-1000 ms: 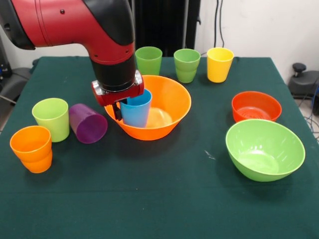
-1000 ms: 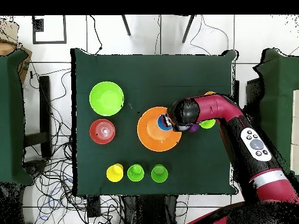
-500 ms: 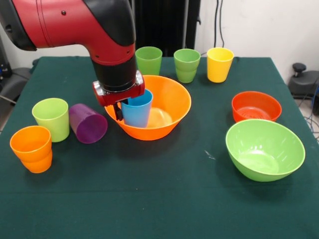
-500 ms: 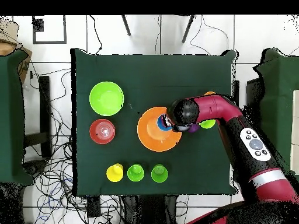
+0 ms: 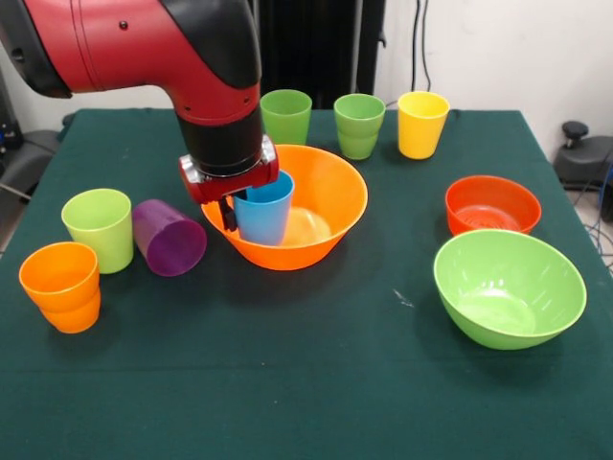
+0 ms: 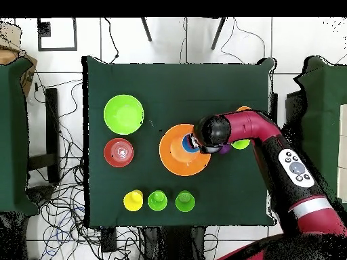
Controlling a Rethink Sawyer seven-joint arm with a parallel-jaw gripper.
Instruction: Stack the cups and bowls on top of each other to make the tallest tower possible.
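Orange cup, lime cup & tipped purple cup sitting at table's left. My end effector is clamping blue cup upright inside big orange bowl. Lime bowl sitting right.

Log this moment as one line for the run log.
end effector: shut on blue cup | blue cup: upright, inside large orange bowl | purple cup: on its side | tower: not started
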